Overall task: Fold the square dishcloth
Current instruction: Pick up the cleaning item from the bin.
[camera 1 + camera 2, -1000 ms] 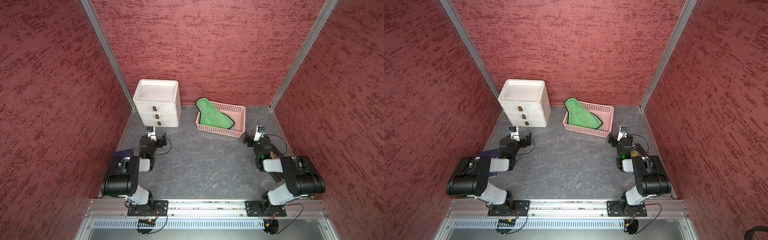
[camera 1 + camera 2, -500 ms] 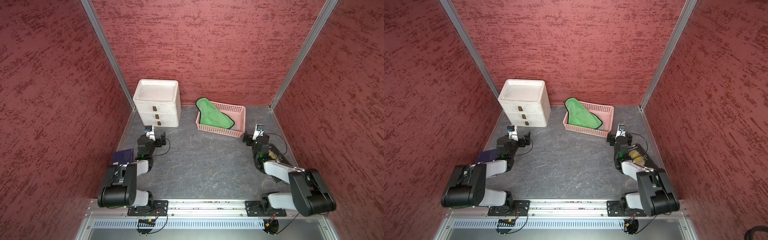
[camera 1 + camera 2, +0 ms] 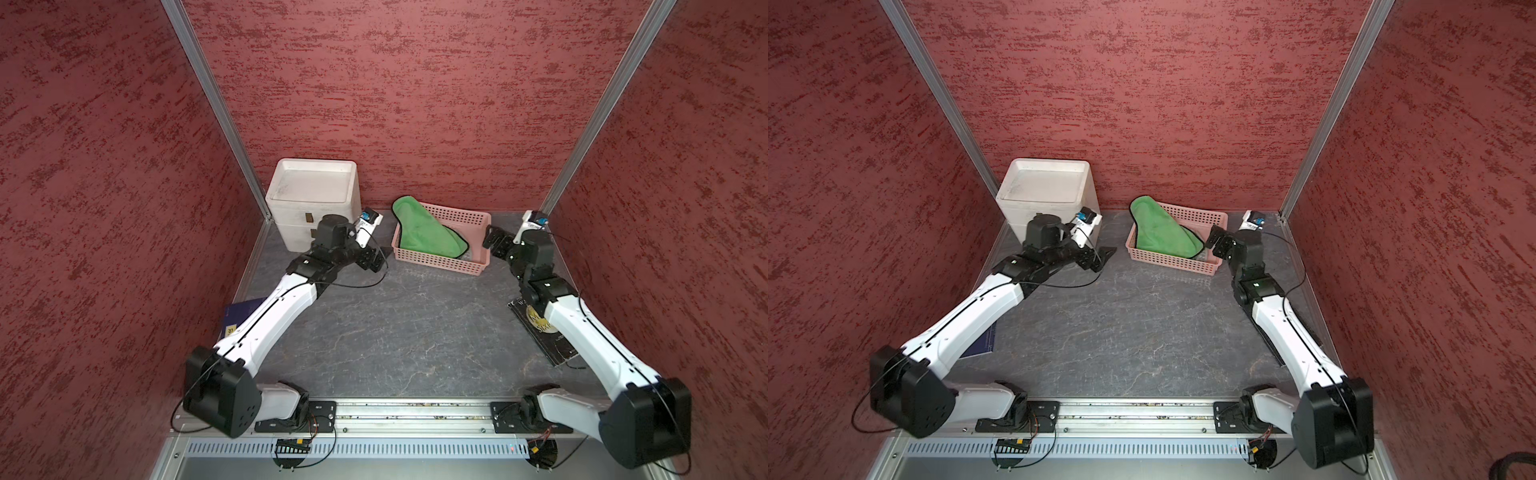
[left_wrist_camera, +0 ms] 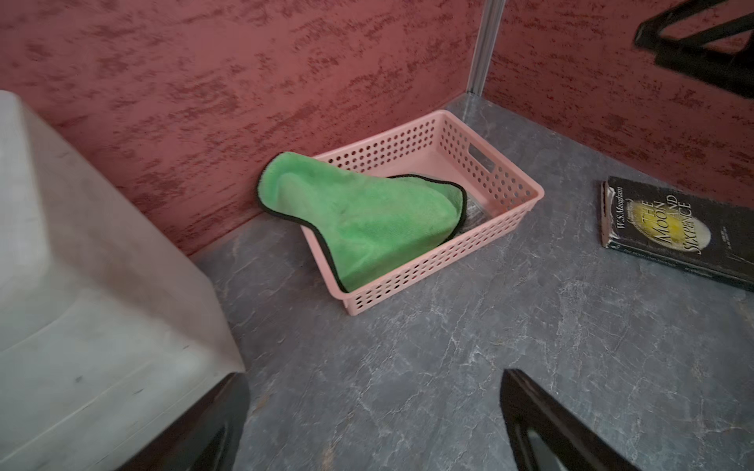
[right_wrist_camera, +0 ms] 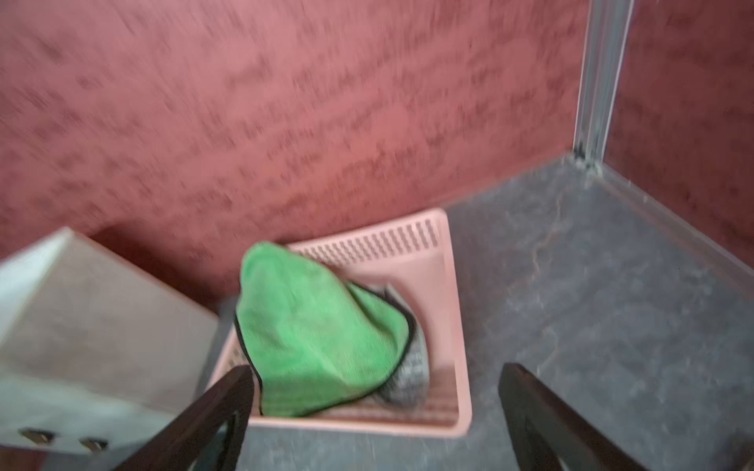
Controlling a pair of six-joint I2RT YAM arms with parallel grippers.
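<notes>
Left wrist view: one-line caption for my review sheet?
Green dishcloth draped over the pink basket's corner, white drawer unit beside it, paperback on the grey table.

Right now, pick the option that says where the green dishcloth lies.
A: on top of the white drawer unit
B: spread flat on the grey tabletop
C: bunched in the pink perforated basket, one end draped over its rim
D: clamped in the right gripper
C: the green dishcloth sits bunched inside the pink perforated basket, with one end hanging over the rim toward the back wall.
</notes>
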